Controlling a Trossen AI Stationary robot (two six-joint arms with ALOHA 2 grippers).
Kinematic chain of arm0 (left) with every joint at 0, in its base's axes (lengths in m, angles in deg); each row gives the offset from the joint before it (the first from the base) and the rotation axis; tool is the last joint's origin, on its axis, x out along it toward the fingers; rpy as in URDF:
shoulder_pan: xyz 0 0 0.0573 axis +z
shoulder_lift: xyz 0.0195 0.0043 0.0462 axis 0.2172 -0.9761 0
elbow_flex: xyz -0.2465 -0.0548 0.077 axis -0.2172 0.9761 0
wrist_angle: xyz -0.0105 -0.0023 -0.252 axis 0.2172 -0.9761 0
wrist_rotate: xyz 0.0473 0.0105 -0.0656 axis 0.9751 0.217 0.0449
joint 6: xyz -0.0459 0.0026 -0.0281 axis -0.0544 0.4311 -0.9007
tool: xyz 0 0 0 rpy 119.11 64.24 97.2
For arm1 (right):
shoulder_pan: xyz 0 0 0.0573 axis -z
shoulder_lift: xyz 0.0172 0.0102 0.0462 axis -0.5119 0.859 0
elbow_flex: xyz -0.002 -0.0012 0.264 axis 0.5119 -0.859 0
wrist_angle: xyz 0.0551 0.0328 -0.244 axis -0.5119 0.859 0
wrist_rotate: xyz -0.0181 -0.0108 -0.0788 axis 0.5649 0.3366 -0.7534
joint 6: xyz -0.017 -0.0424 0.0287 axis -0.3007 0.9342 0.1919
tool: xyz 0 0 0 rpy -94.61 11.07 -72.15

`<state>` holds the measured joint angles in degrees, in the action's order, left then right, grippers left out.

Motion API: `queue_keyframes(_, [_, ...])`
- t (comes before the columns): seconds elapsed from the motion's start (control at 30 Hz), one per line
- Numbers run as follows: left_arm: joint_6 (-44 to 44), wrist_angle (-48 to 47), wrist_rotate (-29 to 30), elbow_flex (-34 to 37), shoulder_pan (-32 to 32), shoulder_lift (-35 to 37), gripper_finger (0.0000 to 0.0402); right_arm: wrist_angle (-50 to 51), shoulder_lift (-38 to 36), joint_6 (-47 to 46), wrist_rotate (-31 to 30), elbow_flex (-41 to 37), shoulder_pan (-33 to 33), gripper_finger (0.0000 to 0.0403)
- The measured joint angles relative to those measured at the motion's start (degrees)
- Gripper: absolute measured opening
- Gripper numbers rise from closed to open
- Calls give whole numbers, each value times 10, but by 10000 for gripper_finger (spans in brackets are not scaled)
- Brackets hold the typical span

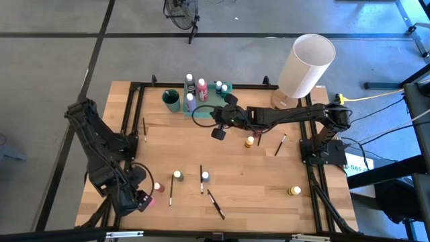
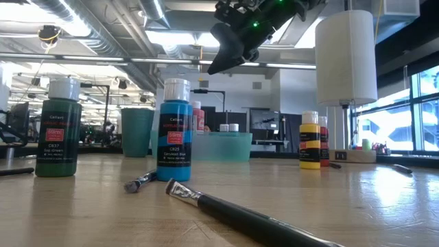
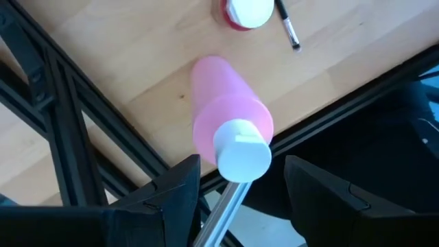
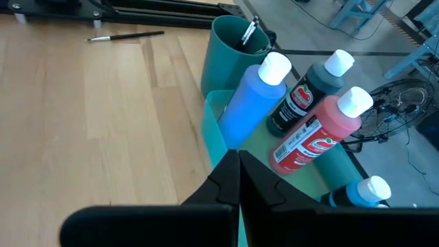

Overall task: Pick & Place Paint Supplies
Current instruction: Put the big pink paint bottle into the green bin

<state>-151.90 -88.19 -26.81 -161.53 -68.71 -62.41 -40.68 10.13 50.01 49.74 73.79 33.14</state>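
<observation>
While its fingers stand apart, the left gripper (image 3: 240, 189) flanks a pink white-capped paint bottle (image 3: 226, 123) standing at the wooden table's (image 1: 235, 168) front-left corner (contact unclear); the right gripper (image 4: 236, 171), pressed together, hovers over the translucent green tray (image 4: 216, 130).

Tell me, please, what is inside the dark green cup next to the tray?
The green cup holds at least one thin brush, leaning on the rim with its tip sticking out. The cup's wall hides the rest of the brush and the bottom, so I cannot tell if anything else is inside.
</observation>
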Motion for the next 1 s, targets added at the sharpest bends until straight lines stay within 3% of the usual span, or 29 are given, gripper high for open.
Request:
queue_keyframes(0.8, [1,-12,-1,0,9,-37,210,0,0,-1,0,0,0,1])
queue_keyframes(1.0, [11,-12,-32,0,9,-55,210,0,0,-1,0,0,0,1])
